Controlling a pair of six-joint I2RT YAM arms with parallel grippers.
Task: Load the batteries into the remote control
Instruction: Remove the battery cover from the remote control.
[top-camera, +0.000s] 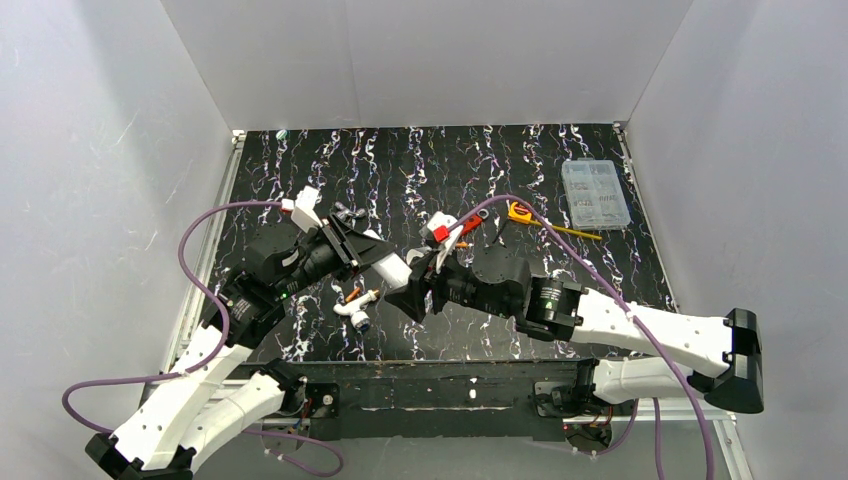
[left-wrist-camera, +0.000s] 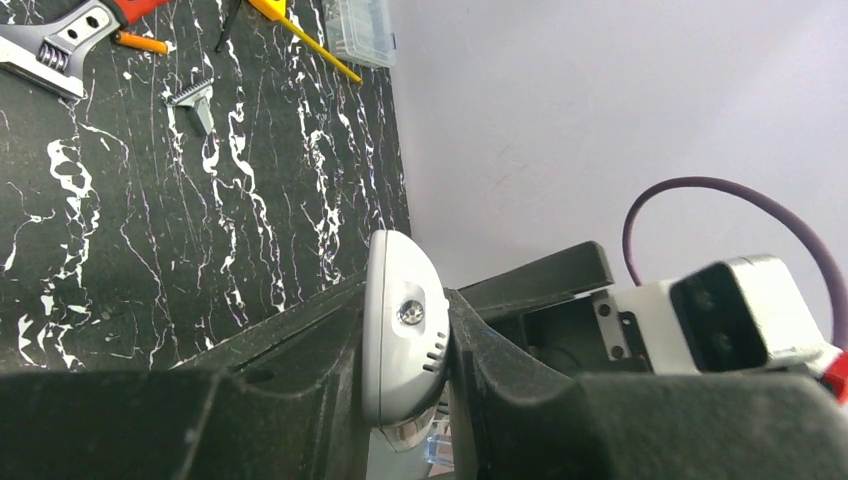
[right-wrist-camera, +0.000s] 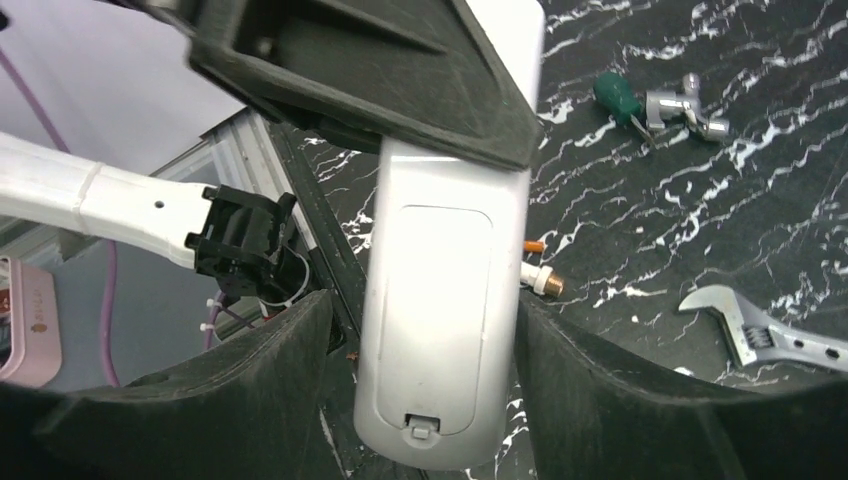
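The white remote control (top-camera: 392, 266) hangs above the mat between both grippers. My left gripper (top-camera: 362, 250) is shut on one end of it; in the left wrist view that rounded end (left-wrist-camera: 400, 330) sits pinched between the black fingers (left-wrist-camera: 300, 400). My right gripper (right-wrist-camera: 425, 310) stands open around the other end (right-wrist-camera: 440, 300), with a gap on one side. The remote's back faces this camera, its cover closed and latched. One orange battery (left-wrist-camera: 140, 42) lies by the wrench. Another orange battery tip (right-wrist-camera: 535, 246) peeks out past the remote's edge.
A red-handled wrench (top-camera: 455, 230) lies mid-table, its steel head (right-wrist-camera: 770, 335) in the right wrist view. A white tube tool (top-camera: 355, 312) lies under the grippers. A clear plastic box (top-camera: 595, 193) and a yellow tool (top-camera: 520, 212) sit at the back right. White walls enclose the mat.
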